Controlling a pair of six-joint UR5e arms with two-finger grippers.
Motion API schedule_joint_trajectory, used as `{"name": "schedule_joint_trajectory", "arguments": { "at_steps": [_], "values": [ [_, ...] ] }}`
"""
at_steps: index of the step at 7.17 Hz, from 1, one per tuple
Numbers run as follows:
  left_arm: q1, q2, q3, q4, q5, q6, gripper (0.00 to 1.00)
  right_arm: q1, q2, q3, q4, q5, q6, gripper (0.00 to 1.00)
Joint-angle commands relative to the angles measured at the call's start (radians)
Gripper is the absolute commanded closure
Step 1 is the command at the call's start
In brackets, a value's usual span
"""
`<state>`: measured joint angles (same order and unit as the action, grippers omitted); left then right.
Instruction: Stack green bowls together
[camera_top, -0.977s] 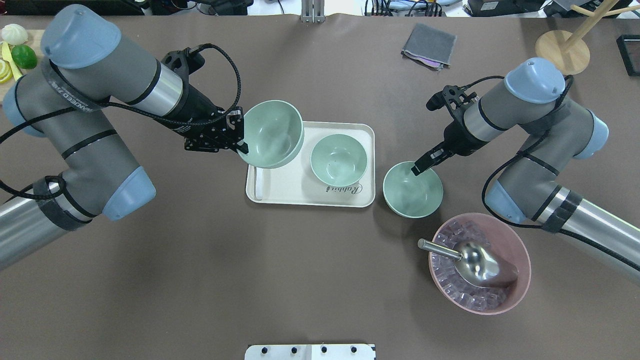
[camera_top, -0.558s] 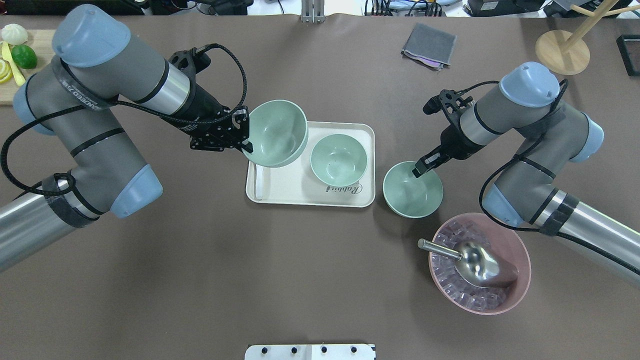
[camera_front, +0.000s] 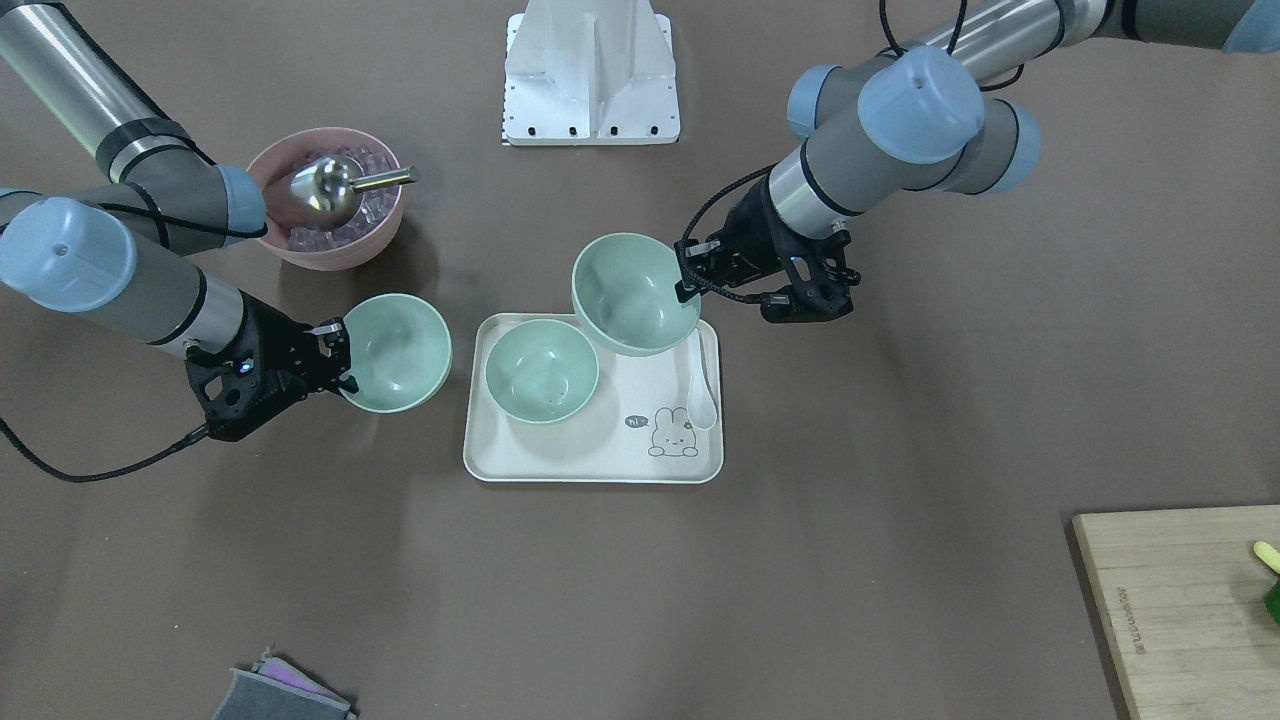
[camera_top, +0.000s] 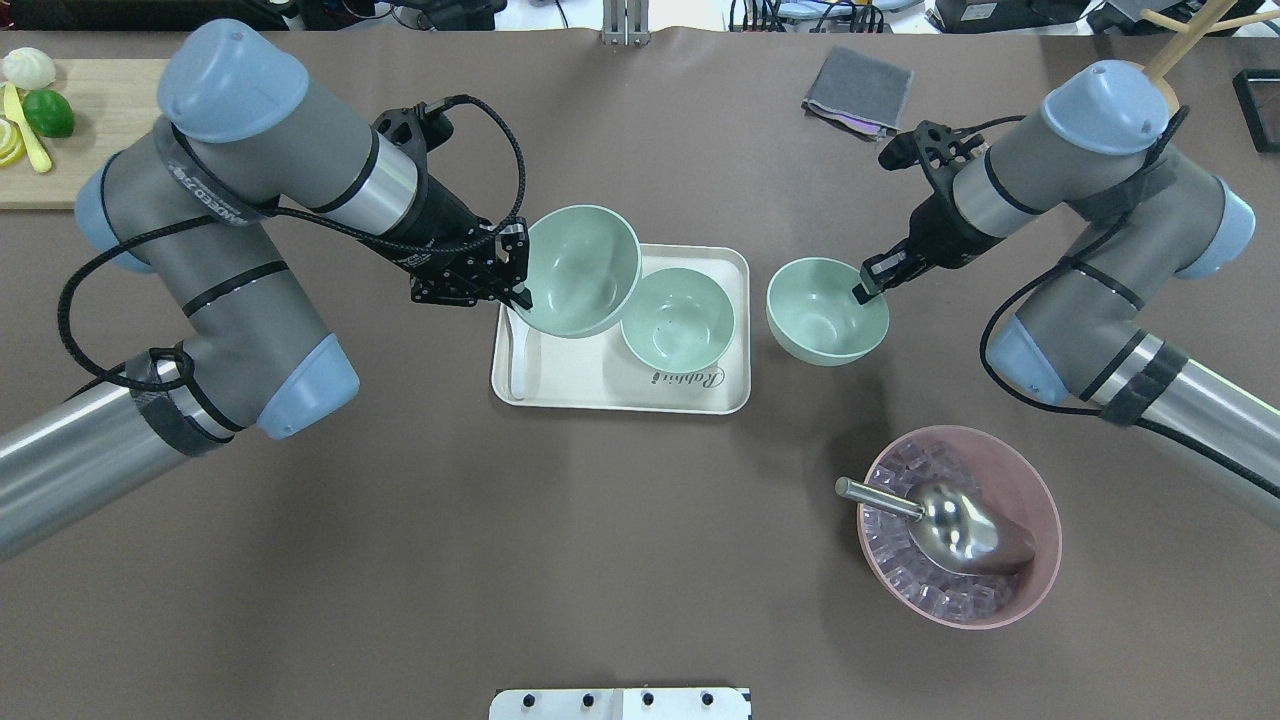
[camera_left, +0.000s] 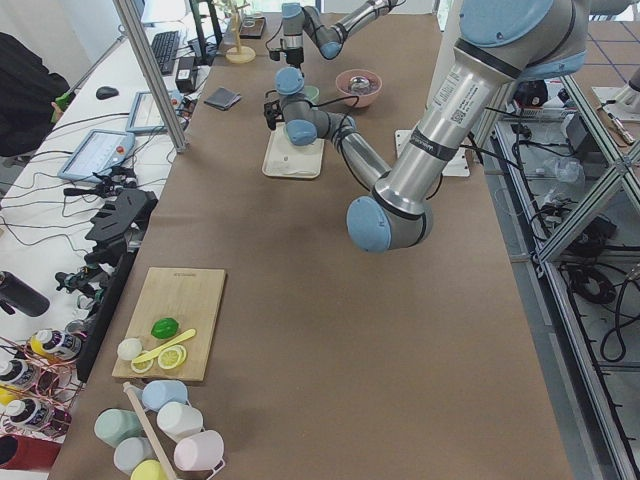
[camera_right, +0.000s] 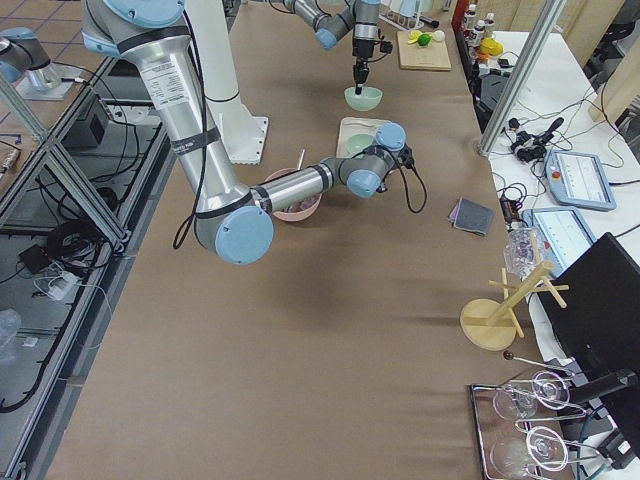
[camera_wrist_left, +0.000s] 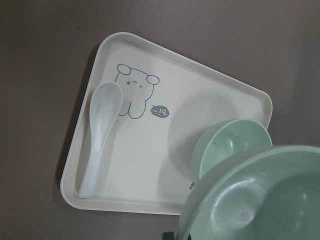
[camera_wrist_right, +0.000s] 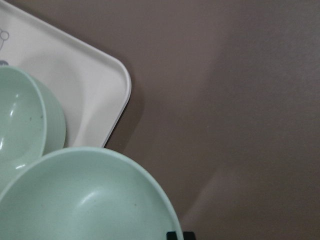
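mint-green round plastic bowl (camera_top: 585, 262) clamped at rim by left gripper (camera_top: 521, 291) above cream rectangular tray (camera_top: 600, 385). right gripper (camera_top: 862, 292) clamps 2nd bowl (camera_top: 822, 318). 3rd bowl (camera_top: 680, 320) on tray, rim partly hidden by 1st.

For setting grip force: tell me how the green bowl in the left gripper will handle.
Likely stiff and light: the green bowl hangs from one rim pinch by the left gripper, round and undeformed. Its smooth rim may pivot or slip in that pinch; it looks slightly tilted.
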<state>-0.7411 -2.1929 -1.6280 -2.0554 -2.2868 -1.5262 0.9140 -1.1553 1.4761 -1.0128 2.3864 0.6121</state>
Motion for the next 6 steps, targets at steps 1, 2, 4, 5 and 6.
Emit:
{"name": "schedule_joint_trajectory", "arguments": {
  "at_steps": [1, 2, 4, 5, 6],
  "values": [
    [0.052, -0.060, 0.032, -0.002, 0.052, -0.041, 1.00, 0.061, 0.008, -0.014, -0.015, 0.011, 0.001, 1.00],
    [0.058, -0.098, 0.075, -0.024, 0.094, -0.045, 1.00, 0.104, 0.023, -0.023, -0.021, 0.028, 0.005, 1.00],
    [0.111, -0.100, 0.198, -0.260, 0.216, -0.045, 1.00, 0.124, 0.034, -0.048, -0.024, 0.045, 0.009, 1.00],
    [0.112, -0.099, 0.212, -0.267, 0.216, -0.042, 1.00, 0.141, 0.046, -0.054, -0.026, 0.060, 0.020, 1.00],
    [0.112, -0.100, 0.223, -0.266, 0.216, -0.041, 1.00, 0.157, 0.058, -0.056, -0.026, 0.080, 0.040, 1.00]
  ]
}}
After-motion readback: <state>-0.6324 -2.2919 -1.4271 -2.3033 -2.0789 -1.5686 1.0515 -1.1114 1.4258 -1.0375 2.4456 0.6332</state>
